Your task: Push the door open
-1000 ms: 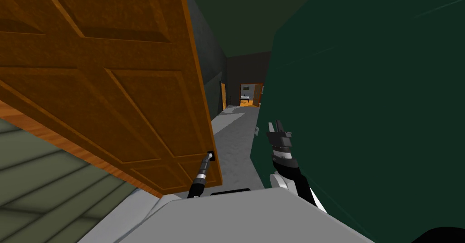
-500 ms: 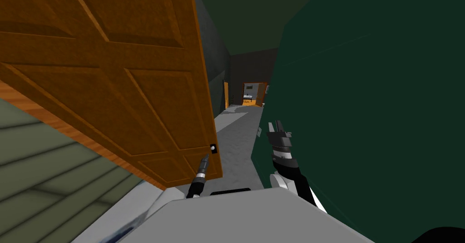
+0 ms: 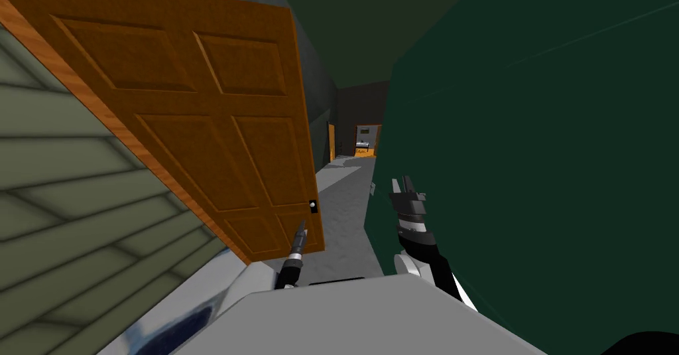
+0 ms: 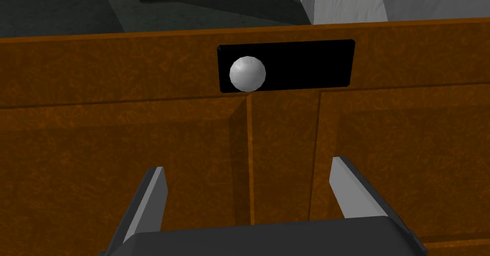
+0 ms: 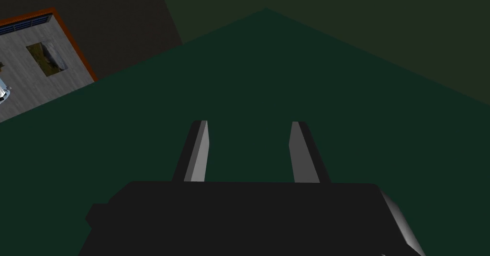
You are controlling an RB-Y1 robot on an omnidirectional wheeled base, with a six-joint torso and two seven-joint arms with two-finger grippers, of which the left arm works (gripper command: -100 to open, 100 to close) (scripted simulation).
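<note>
The brown panelled door (image 3: 219, 125) stands ajar on my left, its free edge toward the corridor. Near that edge, a small grey round knob (image 3: 313, 204) sits on a black plate (image 4: 306, 65). In the left wrist view the knob (image 4: 247, 73) lies beyond the fingertips, apart from them. My left gripper (image 3: 302, 228) points at the door face just below the knob. Its fingers (image 4: 154, 191) stand wide open with only the door panel (image 4: 119, 162) behind them. My right gripper (image 3: 402, 186) is raised beside the dark green wall, open (image 5: 249, 128) and holding nothing.
A dark green wall (image 3: 530, 172) stands close on my right. A grey-floored corridor (image 3: 345, 198) runs ahead through the gap to a far lit doorway (image 3: 367, 140). Olive siding (image 3: 79, 205) borders the door frame on the left.
The door has swung farther away from me. My left gripper has come off the knob, now sits just below it, and has opened wide. The right arm has not moved.
</note>
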